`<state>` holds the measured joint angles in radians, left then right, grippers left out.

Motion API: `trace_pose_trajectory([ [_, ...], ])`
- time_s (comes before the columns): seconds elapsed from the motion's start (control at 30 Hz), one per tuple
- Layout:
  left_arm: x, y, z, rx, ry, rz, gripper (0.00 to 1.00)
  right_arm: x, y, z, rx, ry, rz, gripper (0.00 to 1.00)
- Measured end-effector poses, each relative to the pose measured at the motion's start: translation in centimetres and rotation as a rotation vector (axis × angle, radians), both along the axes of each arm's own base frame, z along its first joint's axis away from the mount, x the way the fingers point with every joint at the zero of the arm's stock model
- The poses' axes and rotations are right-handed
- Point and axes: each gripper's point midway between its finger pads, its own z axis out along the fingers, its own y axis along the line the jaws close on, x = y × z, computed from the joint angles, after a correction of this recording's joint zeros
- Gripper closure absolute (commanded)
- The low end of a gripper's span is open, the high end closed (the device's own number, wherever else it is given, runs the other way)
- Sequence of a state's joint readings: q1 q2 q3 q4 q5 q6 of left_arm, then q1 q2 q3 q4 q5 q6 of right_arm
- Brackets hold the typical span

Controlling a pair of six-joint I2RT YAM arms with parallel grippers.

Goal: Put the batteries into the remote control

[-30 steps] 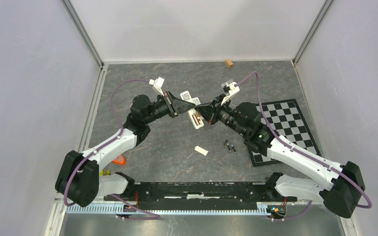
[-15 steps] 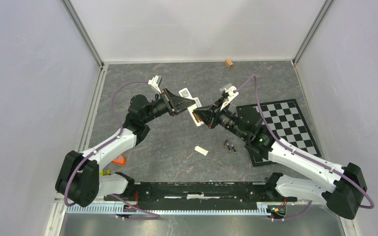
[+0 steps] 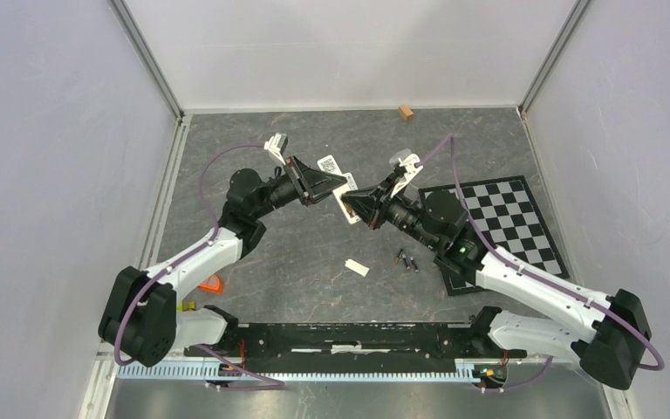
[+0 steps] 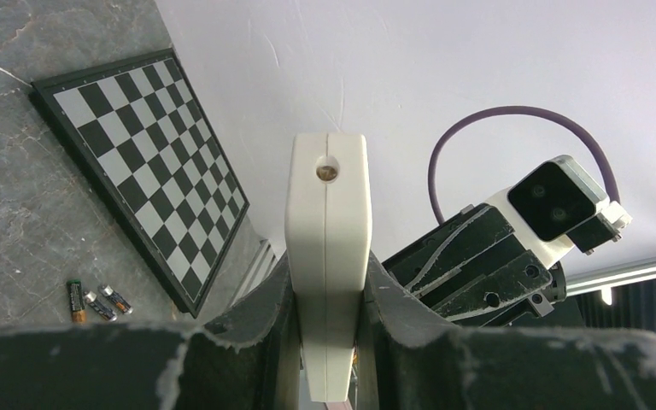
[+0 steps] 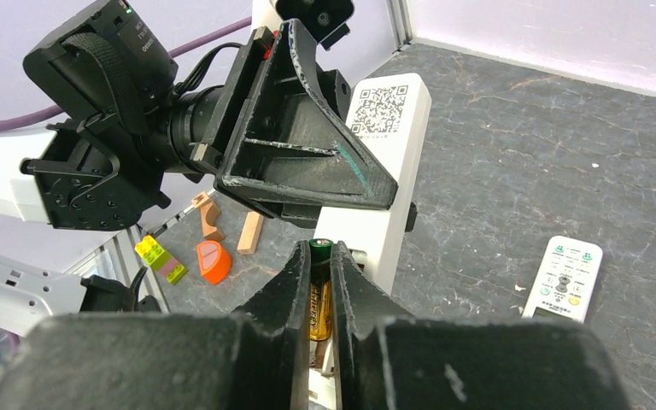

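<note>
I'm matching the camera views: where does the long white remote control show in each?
Top external: remote control just above centre.
Left wrist: centre, edge-on and upright.
Right wrist: centre-right, QR label facing the camera.
Shared landmark: the left tool clamping it.

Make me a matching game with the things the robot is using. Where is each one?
Things:
1. remote control
2. gold-and-black battery
3. three loose batteries
4. checkerboard mat

Places:
A. between the right gripper's fingers
B. flat on the right side of the table
C. on the table beside the mat
D. clamped in the left gripper

Pairs: 1-D, 2-A, 3-C, 4-B
</note>
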<state>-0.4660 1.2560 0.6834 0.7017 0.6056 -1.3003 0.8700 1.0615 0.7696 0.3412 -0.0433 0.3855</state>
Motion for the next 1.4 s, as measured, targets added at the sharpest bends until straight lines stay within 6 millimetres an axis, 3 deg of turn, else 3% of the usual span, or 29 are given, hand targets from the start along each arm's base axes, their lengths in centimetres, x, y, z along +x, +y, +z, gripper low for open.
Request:
trace_pose_trajectory([
  [0.3, -0.1, 0.0, 0.4, -0.019, 0.005, -0.006, 0.98, -0.3, -0.5, 0.3, -0.001, -0.015, -0.003, 0.64],
  [0.53, 0.0, 0.0, 0.3, -0.018, 0.007, -0.005, 0.98, -0.4, -0.5, 0.4, 0.0, -0.007, 0.0, 0.61],
  [0.73, 0.0, 0.0, 0.4, -0.019, 0.003, -0.003, 0.98, -0.5, -0.4, 1.0, 0.014, 0.023, 0.0, 0.5],
  [1.07, 0.0, 0.2, 1.5, -0.045, -0.05, 0.0, 0.98, -1.0, -0.4, 3.1, 0.087, 0.08, 0.01, 0.62],
  [1.4, -0.1, 0.2, 1.9, -0.052, -0.065, 0.0, 0.98, -0.9, -0.2, 1.7, 0.046, 0.125, 0.007, 0.65],
])
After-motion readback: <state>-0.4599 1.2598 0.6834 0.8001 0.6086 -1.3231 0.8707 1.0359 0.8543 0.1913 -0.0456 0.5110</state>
